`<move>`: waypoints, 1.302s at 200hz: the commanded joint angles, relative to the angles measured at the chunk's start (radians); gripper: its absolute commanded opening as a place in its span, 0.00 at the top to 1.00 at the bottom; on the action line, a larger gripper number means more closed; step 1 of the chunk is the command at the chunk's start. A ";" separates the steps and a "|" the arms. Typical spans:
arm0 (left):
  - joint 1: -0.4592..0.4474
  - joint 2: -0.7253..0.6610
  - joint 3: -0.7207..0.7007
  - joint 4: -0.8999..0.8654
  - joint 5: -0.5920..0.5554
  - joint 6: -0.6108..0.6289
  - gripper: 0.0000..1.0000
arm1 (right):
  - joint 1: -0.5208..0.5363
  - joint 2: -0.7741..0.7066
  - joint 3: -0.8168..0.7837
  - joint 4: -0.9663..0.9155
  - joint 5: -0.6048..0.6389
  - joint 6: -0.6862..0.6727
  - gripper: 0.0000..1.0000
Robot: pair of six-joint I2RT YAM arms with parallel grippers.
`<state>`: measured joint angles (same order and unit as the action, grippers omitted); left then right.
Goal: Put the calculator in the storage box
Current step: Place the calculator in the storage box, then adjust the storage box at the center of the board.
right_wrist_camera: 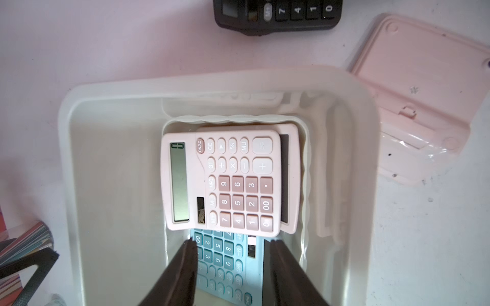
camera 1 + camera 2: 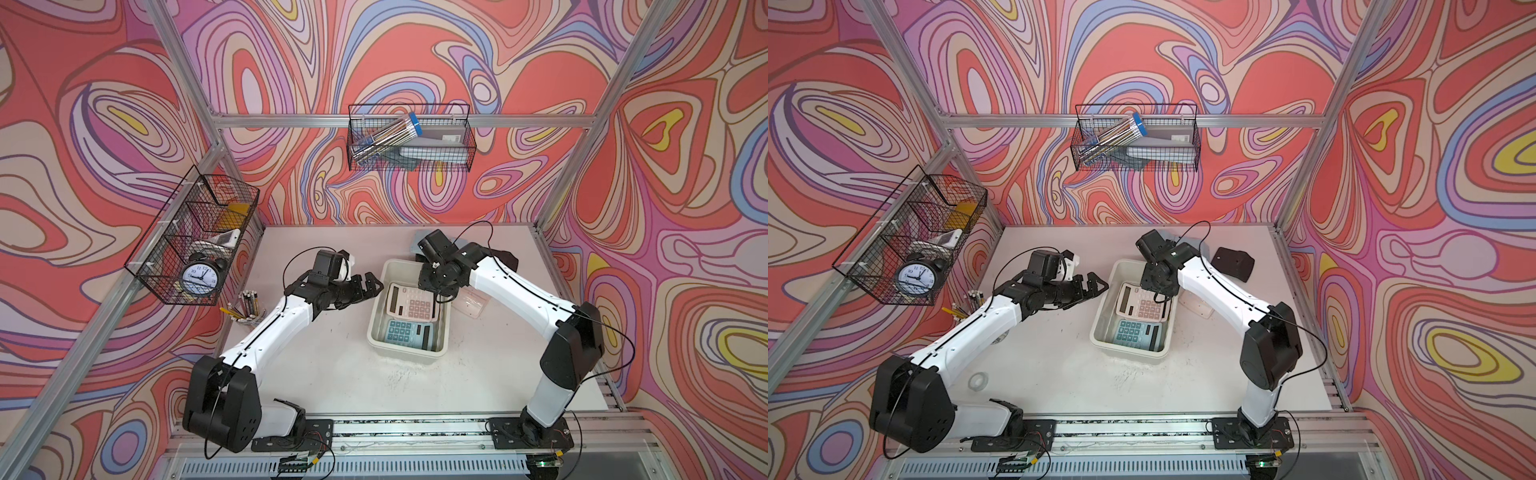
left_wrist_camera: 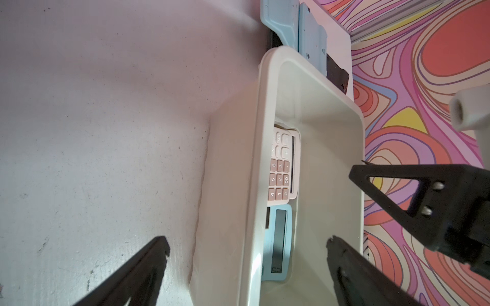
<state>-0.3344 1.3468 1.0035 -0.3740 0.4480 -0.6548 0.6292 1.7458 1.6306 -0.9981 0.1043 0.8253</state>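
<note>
Far left, on the wall: a black wire basket (image 2: pixel 166 249) holding a round black twin-bell alarm clock (image 2: pixel 198 276). Below it, on the white tabletop (image 2: pixel 332 374), stands a cup of pencils (image 2: pixel 249 309).

Left gripper (image 2: pixel 372 289): jaws spread wide and empty, poised just beside the left rim of the cream-white rectangular plastic storage box (image 2: pixel 407 350).

The storage box stands on the table at centre. Inside it, at the far end, lies the pink plastic desk calculator (image 1: pixel 222 180), keys up. Its near edge overlaps a light blue plastic calculator (image 1: pixel 225 259), also keys up, which fills the near end.

Right gripper (image 1: pixel 233 245): over the box interior, its black fingers (image 1: pixel 183 270) parted with nothing between them. The tips are above the light blue plastic calculator, just short of the pink one's edge. Contact with either cannot be determined.

Right of the box, a pale pink plastic slab (image 1: pixel 419 87) lies back-side up on the table, just beside the rim. A black calculator (image 1: pixel 278 13), keys up, lies apart from the box.
</note>
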 commanded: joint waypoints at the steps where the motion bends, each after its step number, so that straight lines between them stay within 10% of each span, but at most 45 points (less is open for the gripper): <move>1: -0.012 -0.061 -0.031 -0.046 -0.024 0.003 0.01 | 0.000 -0.078 -0.012 0.006 0.053 -0.038 0.45; 57: -0.044 -0.176 -0.123 -0.069 -0.058 -0.019 0.01 | -0.011 -0.285 -0.219 0.169 0.007 -0.231 0.12; 260: -0.163 -0.256 -0.245 -0.055 -0.214 -0.078 0.01 | -0.028 -0.149 -0.437 0.560 -0.444 -0.243 0.20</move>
<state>-0.5034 1.0847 0.7212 -0.3813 0.2977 -0.7582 0.5972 1.5532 1.1526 -0.5228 -0.2588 0.5697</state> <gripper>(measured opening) 0.988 0.804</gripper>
